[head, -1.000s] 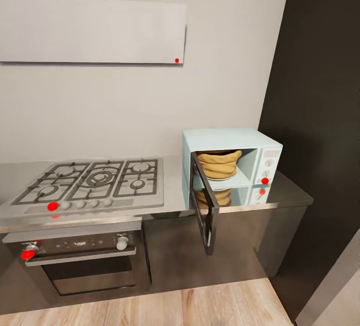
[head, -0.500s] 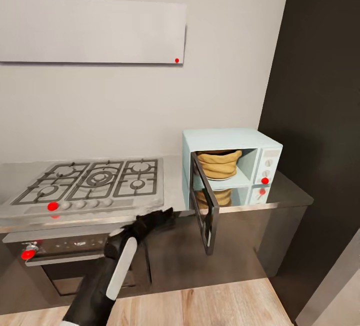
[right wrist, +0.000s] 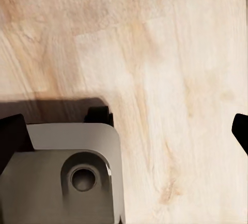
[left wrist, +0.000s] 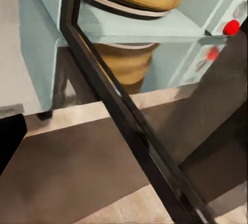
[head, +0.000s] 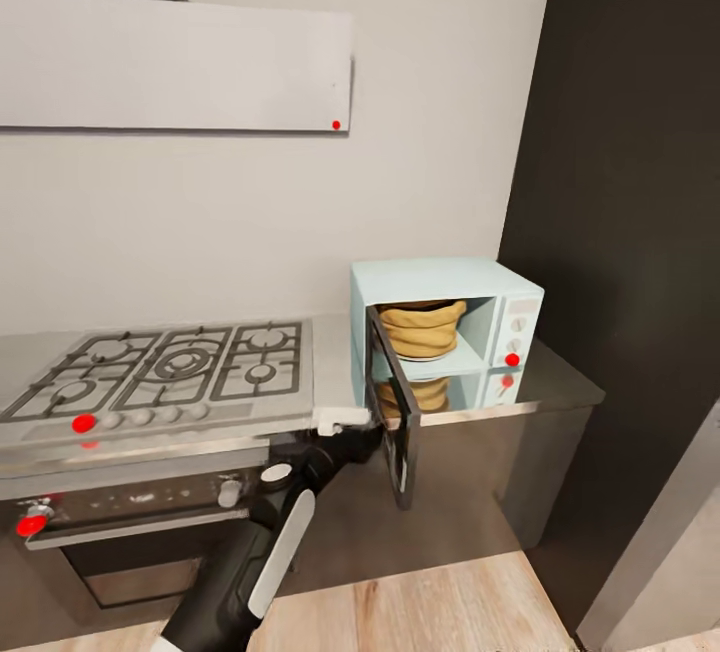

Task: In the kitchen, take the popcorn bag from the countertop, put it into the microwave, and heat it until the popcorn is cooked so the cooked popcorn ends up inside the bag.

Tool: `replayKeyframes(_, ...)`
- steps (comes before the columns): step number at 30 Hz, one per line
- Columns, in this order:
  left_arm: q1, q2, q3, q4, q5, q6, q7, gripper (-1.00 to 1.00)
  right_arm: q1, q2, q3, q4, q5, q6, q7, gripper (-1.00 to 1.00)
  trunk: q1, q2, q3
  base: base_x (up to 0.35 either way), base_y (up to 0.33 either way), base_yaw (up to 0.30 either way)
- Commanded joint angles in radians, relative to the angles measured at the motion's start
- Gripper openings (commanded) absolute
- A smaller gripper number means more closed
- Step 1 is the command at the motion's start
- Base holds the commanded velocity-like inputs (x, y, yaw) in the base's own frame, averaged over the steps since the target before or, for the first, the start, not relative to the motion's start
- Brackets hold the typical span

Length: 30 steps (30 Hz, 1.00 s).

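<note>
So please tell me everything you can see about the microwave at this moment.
The microwave is a small pale mint-blue box standing on the glossy grey countertop, right of the hob and against the wall. Its dark glass door hangs open toward the room. Inside, the popcorn bag, tan-orange and ridged, sits on a pale plate. A white panel on its right side carries knobs and a red dot. The left arm's gripper is close beside the door.

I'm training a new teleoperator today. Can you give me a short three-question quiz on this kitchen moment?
1. True or false: the popcorn bag sits inside the microwave.
2. The microwave door is: A) shut B) swung open C) missing.
3. Which arm's end effector reaches toward the door?

Key: 1 true; 2 B; 3 the left.
</note>
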Motion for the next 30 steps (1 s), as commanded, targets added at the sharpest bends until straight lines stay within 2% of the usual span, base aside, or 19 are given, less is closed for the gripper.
replayKeyframes(1,-0.001,0.0,-0.008,-0.002,0.006,0.004,0.006,1.0,-0.001,0.0,-0.008,0.002,0.004,0.001,0.003,1.0,0.0,-0.001,0.0,0.0,0.0,-0.225)
replayKeyframes(11,-0.001,0.0,-0.022,-0.004,-0.002,0.003,0.014,1.0,-0.001,0.0,-0.006,0.002,0.005,0.001,0.003,1.0,0.0,-0.001,0.011,0.0,0.0,-0.225)
replayKeyframes(13,-0.001,0.0,-0.024,-0.005,-0.001,0.002,0.068,1.0,-0.001,0.0,-0.006,0.002,0.005,0.001,0.003,1.0,0.0,-0.001,0.013,0.0,0.0,-0.225)
replayKeyframes(14,-0.001,0.0,-0.037,-0.006,-0.001,-0.001,0.114,1.0,-0.001,0.0,-0.006,0.002,0.005,0.001,0.003,1.0,0.0,-0.001,0.014,0.0,0.0,-0.225)
replayKeyframes(16,-0.001,0.0,-0.068,-0.009,0.0,-0.005,0.145,1.0,-0.001,-0.001,-0.006,0.002,0.006,0.001,0.003,1.0,0.0,-0.001,0.016,0.0,0.0,-0.225)
replayKeyframes(20,-0.001,0.0,-0.084,-0.047,0.003,0.004,0.156,1.0,-0.001,-0.001,-0.006,0.002,0.006,0.001,0.003,1.0,0.0,-0.001,0.021,0.0,0.0,-0.225)
replayKeyframes(30,-0.001,0.0,-0.088,-0.05,0.003,0.005,0.156,1.0,-0.001,-0.001,-0.006,0.002,0.006,0.001,0.004,1.0,0.0,-0.001,0.032,0.0,0.0,-0.225)
